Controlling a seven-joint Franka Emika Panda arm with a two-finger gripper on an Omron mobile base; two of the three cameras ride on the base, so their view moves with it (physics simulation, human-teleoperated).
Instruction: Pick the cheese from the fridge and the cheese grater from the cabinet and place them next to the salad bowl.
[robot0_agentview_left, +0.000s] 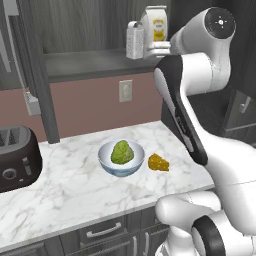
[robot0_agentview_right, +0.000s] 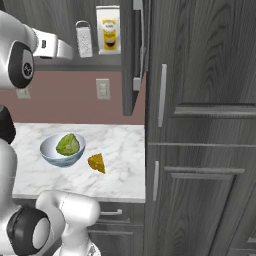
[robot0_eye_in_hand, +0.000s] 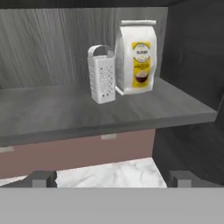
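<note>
cheese grater (robot0_eye_in_hand: 101, 74) ahead of gripper (robot0_eye_in_hand: 112, 178) (jaws wide)

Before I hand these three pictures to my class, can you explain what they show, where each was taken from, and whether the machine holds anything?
It is a white robot arm in a simulated kitchen. Two pictures come from cameras behind the arm, on its left and right. The third looks out from its hand; the dark fingertips at the bottom stand wide apart, holding nothing. On the marble counter sit a salad bowl, the cheese beside it, and a toaster. The hand faces the cabinet shelf, where the grater stands beside a white bag.
</note>
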